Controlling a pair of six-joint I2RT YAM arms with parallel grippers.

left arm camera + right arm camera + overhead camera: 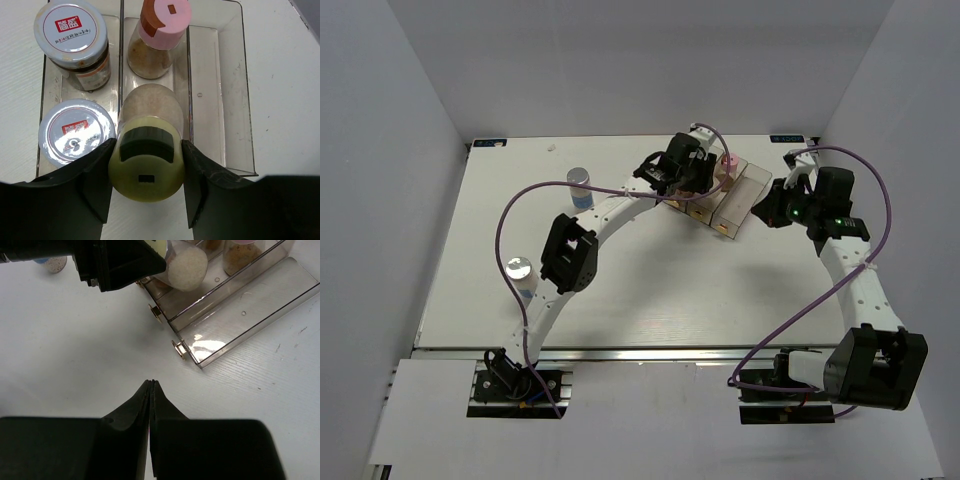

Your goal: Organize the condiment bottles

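Note:
My left gripper is shut on the pale yellow bottle and holds it tilted, its base over the near end of the middle slot of the clear tray. The tan pink-lidded bottle stands at the far end of that slot. Two dark brown bottles with pale red-marked lids fill the left slot. Two silver-lidded bottles stand on the table to the left. My right gripper is shut and empty, just off the tray's near corner.
The tray's right slot holds nothing. In the top view the tray sits at the back centre-right, with my left gripper over it and my right gripper beside it. White walls close in the table.

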